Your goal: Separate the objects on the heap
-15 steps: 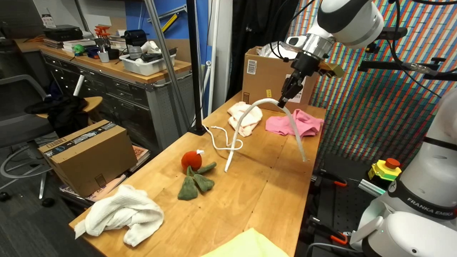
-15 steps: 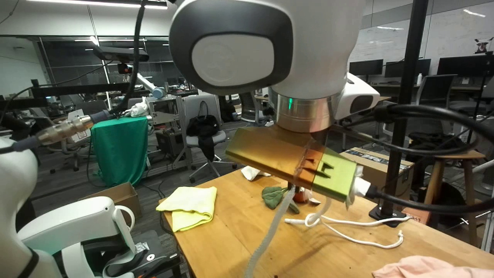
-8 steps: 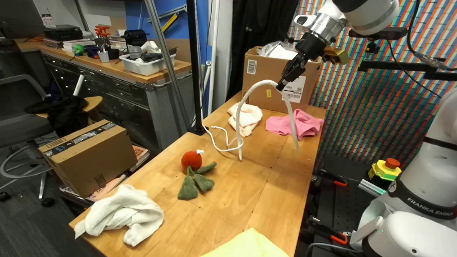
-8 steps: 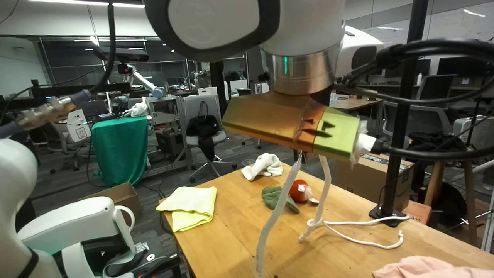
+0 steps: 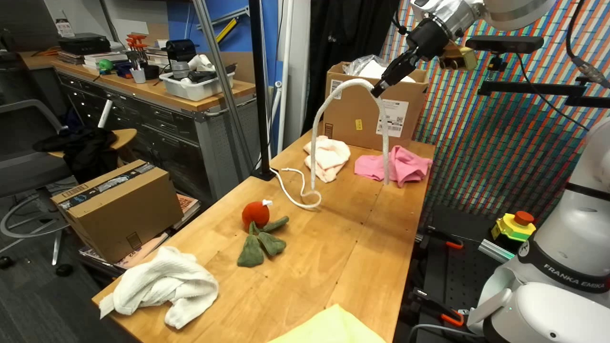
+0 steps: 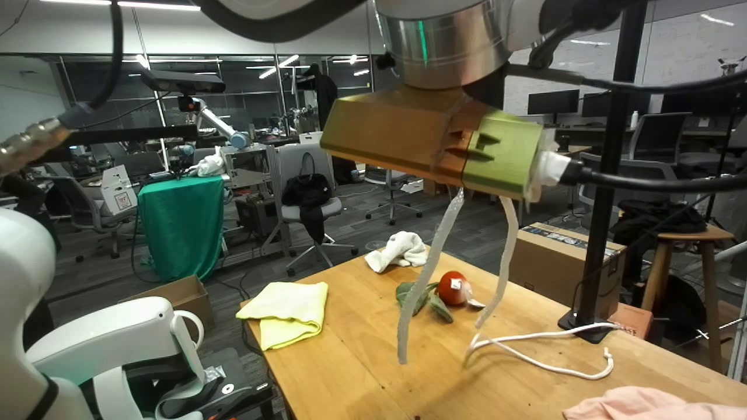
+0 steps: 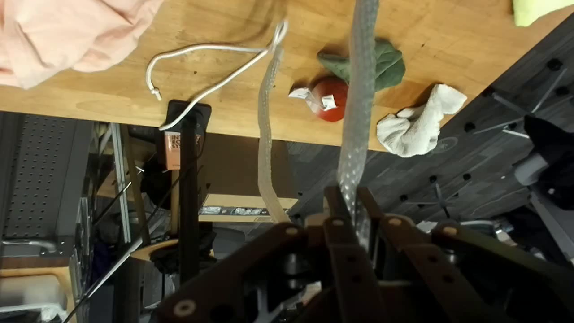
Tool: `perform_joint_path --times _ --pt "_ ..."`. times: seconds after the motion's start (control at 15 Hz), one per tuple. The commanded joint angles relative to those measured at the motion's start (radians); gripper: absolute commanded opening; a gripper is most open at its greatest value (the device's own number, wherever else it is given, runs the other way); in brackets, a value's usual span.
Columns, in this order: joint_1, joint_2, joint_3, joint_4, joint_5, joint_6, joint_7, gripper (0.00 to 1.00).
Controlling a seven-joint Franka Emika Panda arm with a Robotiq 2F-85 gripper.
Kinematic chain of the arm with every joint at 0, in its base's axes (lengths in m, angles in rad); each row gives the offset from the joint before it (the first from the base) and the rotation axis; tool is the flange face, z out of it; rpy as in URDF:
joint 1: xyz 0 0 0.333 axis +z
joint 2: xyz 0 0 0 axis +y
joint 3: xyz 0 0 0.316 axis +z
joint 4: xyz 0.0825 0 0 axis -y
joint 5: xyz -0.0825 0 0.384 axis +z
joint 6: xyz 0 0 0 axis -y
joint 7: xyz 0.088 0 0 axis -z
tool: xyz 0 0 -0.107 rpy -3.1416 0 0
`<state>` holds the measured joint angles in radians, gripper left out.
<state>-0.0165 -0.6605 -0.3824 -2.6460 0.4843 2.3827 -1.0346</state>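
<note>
Black, the gripper (image 5: pixel 378 90) pinches a pale tube (image 5: pixel 352 82) partway along; its long axis bends into an arch above the worktop (image 5: pixel 333 267), both ends pointing down. White cord (image 6: pixel 548 335) lies near one end; farther off, a red ball (image 5: pixel 255 214) sits just beside green leaves (image 5: pixel 250 253).

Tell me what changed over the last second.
The gripper rose, keeping the pale tube clamped and raising both its ends. The loop in the thin white cord shifted; whether the tube still touches it, I can't tell. Nothing was let go. The yellow cloth, white towel, bright pink cloth and red ball stayed put.
</note>
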Motion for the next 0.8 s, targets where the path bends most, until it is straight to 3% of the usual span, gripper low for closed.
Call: perform_joint_path --times 0.0,0.53,0.73 --pt "0.030 -0.060 -0.033 0.004 0.047 0.013 0.008 0.03" --pt "0.030 -0.073 -0.045 0.009 0.033 -0.013 0.025 0.03" --pt "0.024 -0.042 -0.039 0.025 0.012 -0.079 0.052 0.03"
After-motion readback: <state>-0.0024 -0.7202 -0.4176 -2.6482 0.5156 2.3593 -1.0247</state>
